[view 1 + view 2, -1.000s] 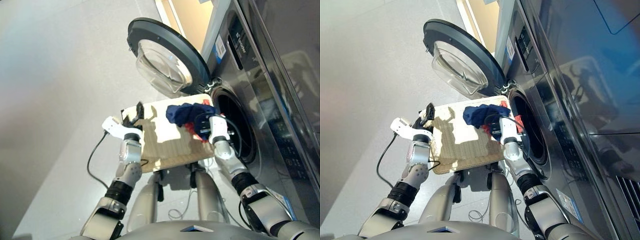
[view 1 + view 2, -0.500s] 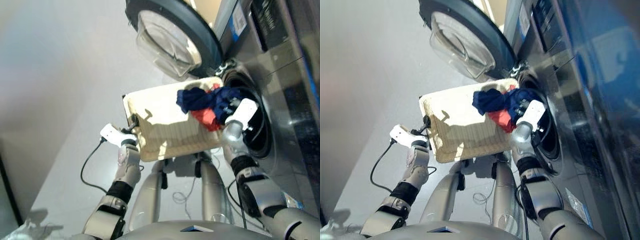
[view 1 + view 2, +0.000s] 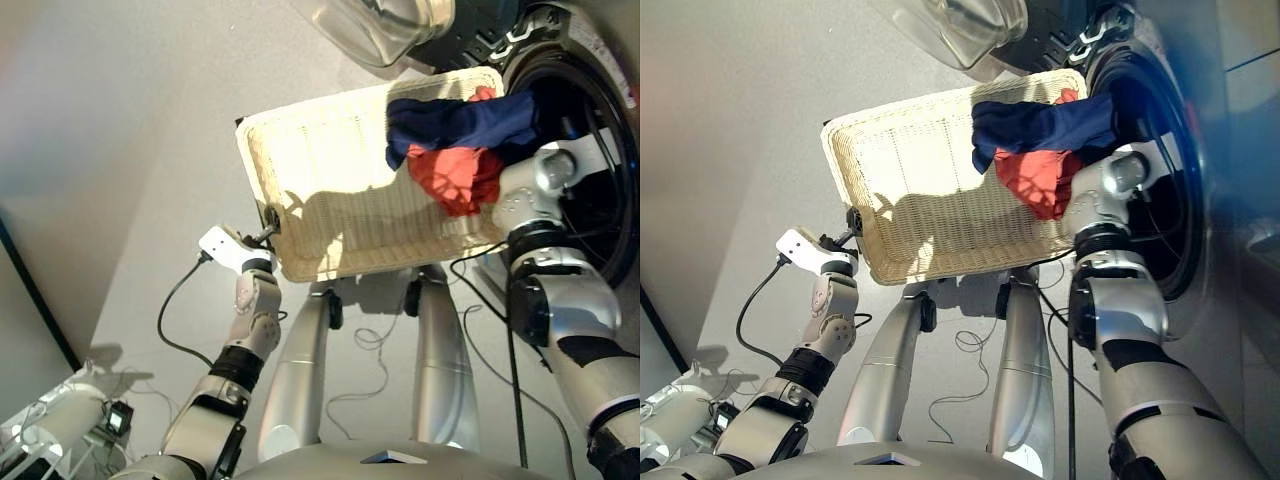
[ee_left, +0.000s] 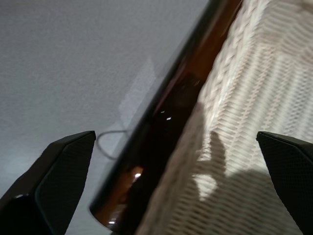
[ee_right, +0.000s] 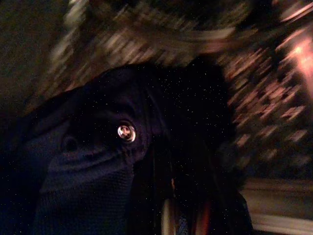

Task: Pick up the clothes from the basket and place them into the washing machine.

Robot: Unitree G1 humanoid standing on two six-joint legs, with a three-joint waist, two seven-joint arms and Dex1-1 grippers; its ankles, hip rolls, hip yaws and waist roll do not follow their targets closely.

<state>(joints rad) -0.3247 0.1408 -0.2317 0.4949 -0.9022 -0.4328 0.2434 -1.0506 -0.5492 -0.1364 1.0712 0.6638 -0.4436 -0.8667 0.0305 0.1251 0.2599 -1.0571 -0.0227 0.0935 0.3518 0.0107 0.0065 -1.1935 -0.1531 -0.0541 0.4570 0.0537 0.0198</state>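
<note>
The cream wicker basket (image 3: 330, 190) sits in front of the washing machine's porthole (image 3: 612, 190). At the basket's right end lie the clothes: a coral-red garment (image 3: 455, 178) with a navy one (image 3: 450, 118) above it. The navy piece stretches off the basket into the porthole. My right arm (image 3: 530, 195) reaches into that opening. Its gripper is covered by the cloth, and the right wrist view shows navy cloth (image 5: 88, 161) with a metal snap in front of the perforated drum (image 5: 274, 88). My left gripper (image 3: 268, 222) is open at the basket's left rim (image 4: 230, 98).
The machine's glass door (image 3: 400, 25) hangs open just beyond the basket's far edge. A black cable (image 3: 175, 320) loops over the grey floor at the left. Some gear (image 3: 60, 430) lies at the lower left, next to a dark edge.
The camera has tilted down and closer. The navy garment, bunched on the basket before, now reaches into the porthole, and my right gripper has gone from the basket's right edge into the opening.
</note>
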